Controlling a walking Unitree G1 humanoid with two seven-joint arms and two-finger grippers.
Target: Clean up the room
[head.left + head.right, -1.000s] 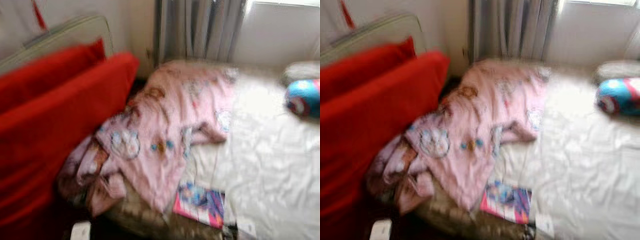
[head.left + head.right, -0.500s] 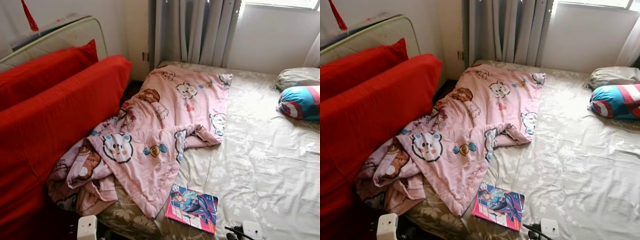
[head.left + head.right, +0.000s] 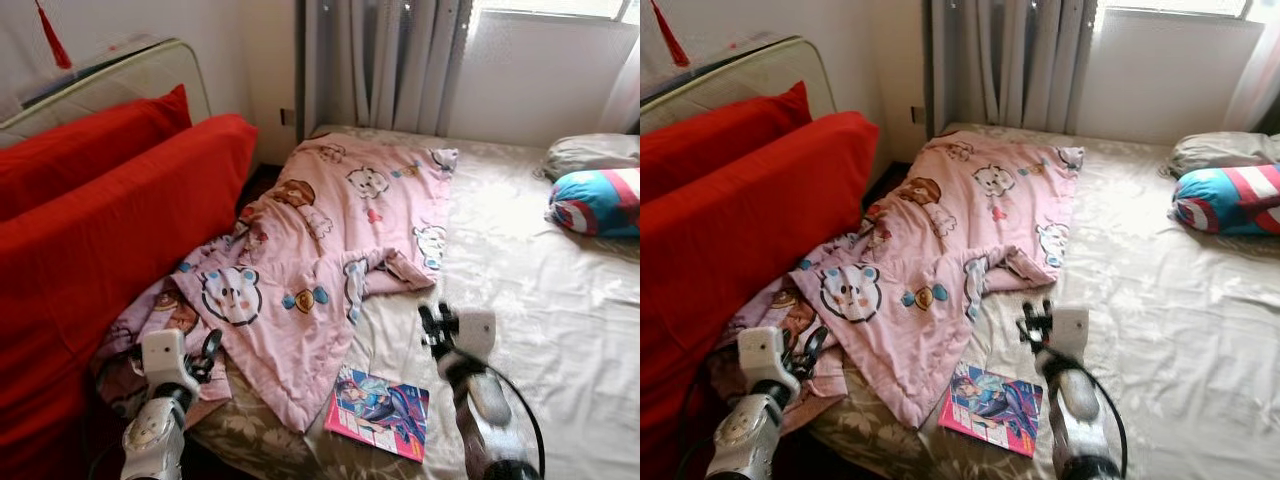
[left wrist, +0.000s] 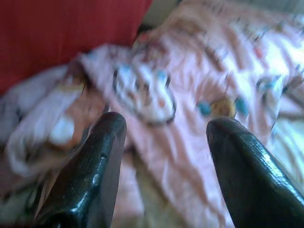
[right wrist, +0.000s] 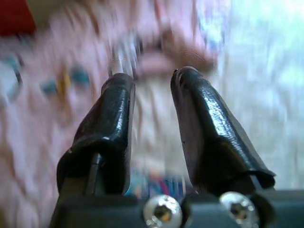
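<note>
Bedroom, robot stands at the foot of the bed (image 3: pixel 560 300). Pink cartoon-print blanket (image 3: pixel 330 250) lies rumpled across the robot's-left half of the mattress, one bunched end spilling off the near left corner beside the red sofa cushions (image 3: pixel 110 230). Colourful book (image 3: pixel 378 412) lies flat on the sheet at the near edge, just beside the blanket's lower hem, not under it. Blue-and-red round pillow (image 3: pixel 598 202) and a grey pillow (image 3: pixel 592 153) sit at the far right, well apart from the rest. Curtains (image 3: pixel 385 60) hang behind.

Left gripper (image 3: pixel 207 352) is raised over the bunched blanket end at the near left corner; fingers (image 4: pixel 102 156) spread wide with nothing between them, blanket's bear print ahead in the wrist view. Right gripper (image 3: pixel 433 325) is up over bare sheet, between the blanket's folded edge and the book, fingers (image 5: pixel 118 123) parted by a narrow gap, holding nothing.

Step, as I judge it: approach and reach, both arms lifted, no contact yet. Target unclear between blanket and book; the two-arm pose suggests the blanket. Next move likely calls for lowering each gripper onto a blanket edge and pinching a single fold, so it can be pulled flat. The book sits close to the hem and could get dragged.
</note>
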